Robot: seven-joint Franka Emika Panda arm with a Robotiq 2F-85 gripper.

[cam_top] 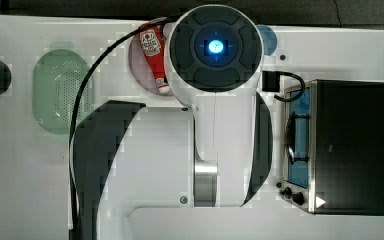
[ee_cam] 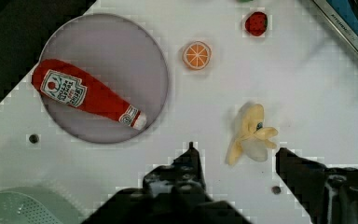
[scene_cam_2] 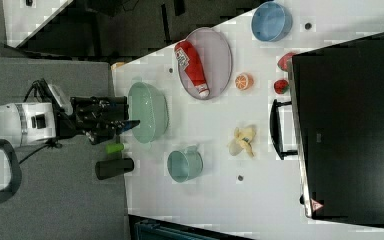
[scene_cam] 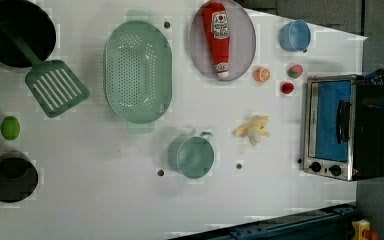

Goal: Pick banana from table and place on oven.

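Note:
The banana [ee_cam: 250, 133] lies on the white table [ee_cam: 307, 93], pale yellow with its peel flaps splayed. In the wrist view my gripper [ee_cam: 237, 151] is open and its two dark fingers [ee_cam: 189, 161] stand wide apart. The banana lies just beyond the gap, and nothing is between the fingers. In the left view the banana [scene_cam: 252, 130] is a short way from the oven's [scene_cam: 340, 127] blue glass door. In the right view the banana [scene_cam_2: 243, 140] lies beside the door handle of the oven [scene_cam_2: 350, 125], whose black top is bare. In that view my gripper [scene_cam_2: 122, 124] is far from the table.
A ketchup bottle [scene_cam: 219, 37] lies on a grey plate [scene_cam: 245, 45]. An orange slice [scene_cam: 262, 74] and a strawberry [scene_cam: 287, 88] lie near the oven. A green cup [scene_cam: 192, 155], green colander [scene_cam: 137, 72], blue bowl [scene_cam: 295, 35] and spatula [scene_cam: 55, 87] are also on the table.

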